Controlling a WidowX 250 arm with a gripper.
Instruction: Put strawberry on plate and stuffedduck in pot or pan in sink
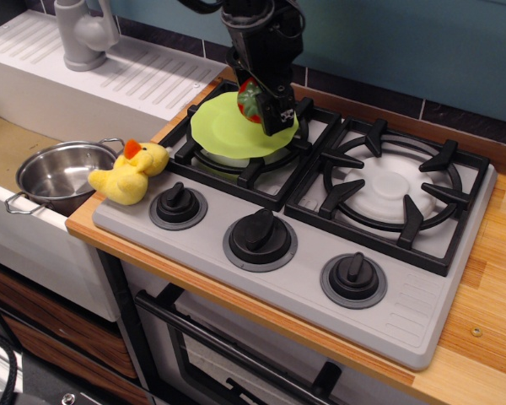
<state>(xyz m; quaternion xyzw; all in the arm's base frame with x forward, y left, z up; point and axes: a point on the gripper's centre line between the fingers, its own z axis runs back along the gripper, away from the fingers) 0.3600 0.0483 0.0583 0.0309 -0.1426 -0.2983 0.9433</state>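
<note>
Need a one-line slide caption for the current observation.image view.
Gripper holds strawberry over green plate; duck waits beside pot.

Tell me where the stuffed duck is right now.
The stuffed duck lies at the stove's front-left corner, beside the leftmost knob, its tail end overlapping the steel pot in the sink.

The black robot arm comes down from the top edge, wrist nearly vertical. Its black gripper [257,108] points downward, fingers closed around the glossy red toy strawberry with green leafy cap [250,101], held aloft
</note>
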